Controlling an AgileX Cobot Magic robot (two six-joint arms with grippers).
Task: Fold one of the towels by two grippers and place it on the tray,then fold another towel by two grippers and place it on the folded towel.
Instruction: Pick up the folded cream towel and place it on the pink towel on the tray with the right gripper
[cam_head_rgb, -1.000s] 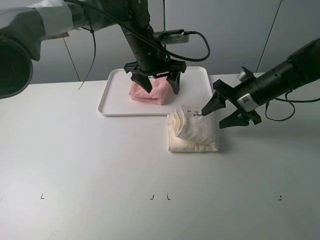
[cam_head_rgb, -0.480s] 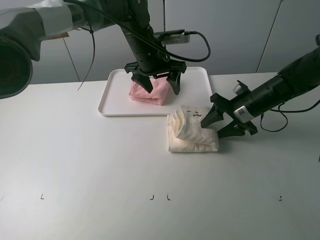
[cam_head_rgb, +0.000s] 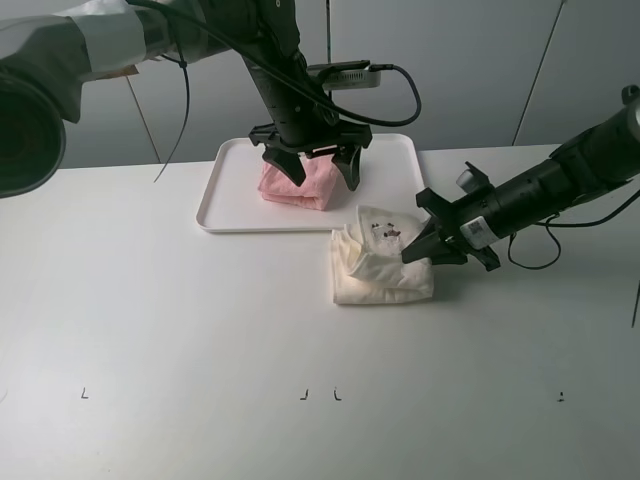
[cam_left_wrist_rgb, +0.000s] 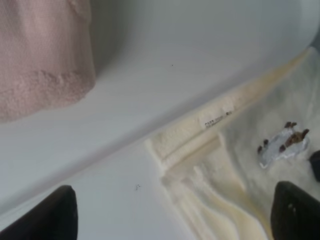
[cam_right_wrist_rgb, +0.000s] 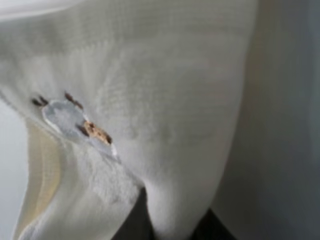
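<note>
The right gripper (cam_head_rgb: 418, 252) has its fingers pinched shut on the right edge of the cream towel (cam_head_rgb: 383, 268), which lies folded on the white table (cam_head_rgb: 180, 320) just off the tray's front right corner; a small embroidered patch (cam_right_wrist_rgb: 75, 120) shows on the cloth near the pinch; the left gripper (cam_head_rgb: 310, 172) hangs above the pink towel (cam_head_rgb: 298, 186) with its fingers spread wide, holding nothing; that pink towel sits folded in the middle of the white tray (cam_head_rgb: 225, 205) at the table's back edge.

The cream towel (cam_left_wrist_rgb: 235, 165) bears a small label (cam_left_wrist_rgb: 216, 120), its print seemingly too blurred to read.
</note>
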